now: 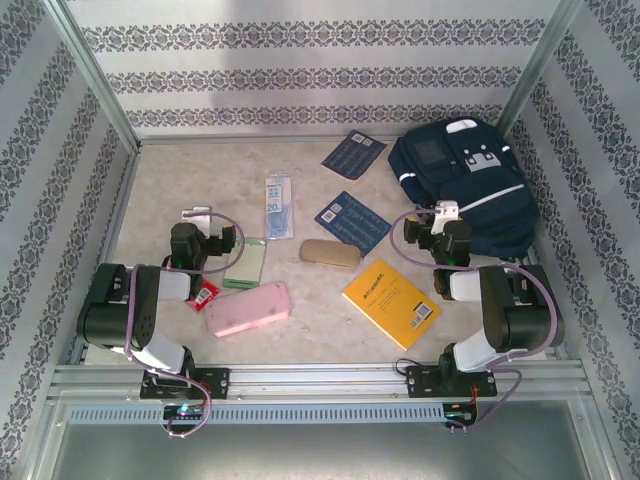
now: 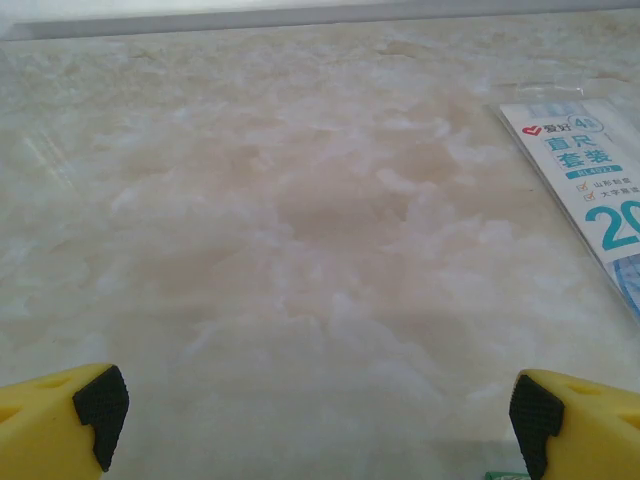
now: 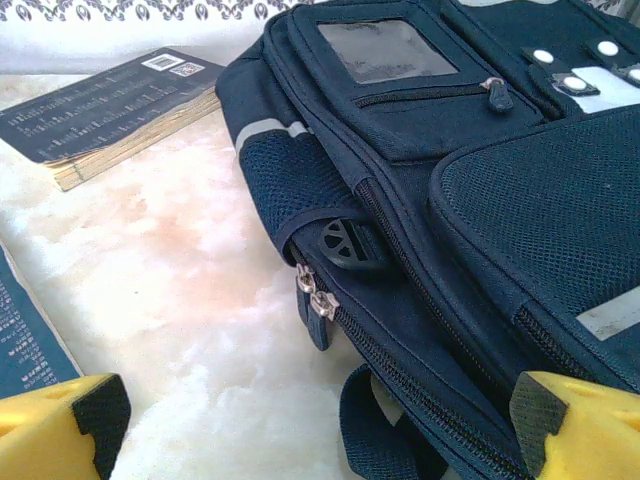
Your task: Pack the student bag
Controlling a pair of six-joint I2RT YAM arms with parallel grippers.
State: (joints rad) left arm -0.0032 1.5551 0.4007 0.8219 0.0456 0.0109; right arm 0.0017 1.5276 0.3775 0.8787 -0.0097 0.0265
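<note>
- Navy student bag [image 1: 465, 190] is lying flat, front pockets facing up, nothing protruding.
- Packing is not looking begun, in my judgement: every loose item is lying outside the bag.
- Sitting left of the bag: dark blue booklet [image 1: 353, 155], second booklet [image 1: 352, 222], yellow book [image 1: 390, 303], tan case [image 1: 330, 253], ruler pack [image 1: 278, 193]; further left, green pad [image 1: 245, 263] and pink case [image 1: 248, 308].
- Zip pulls [image 3: 312, 295] are resting together and the main compartment is appearing shut; contents cannot be told.
- Right gripper [image 1: 437, 228] is hovering at the bag's near-left edge, jaws released, grasping nothing.
- Left gripper [image 1: 205, 240] is hanging well left of the bag, jaws wide, empty.
- Remaining, est.: unzipping, then loading all items.
</note>
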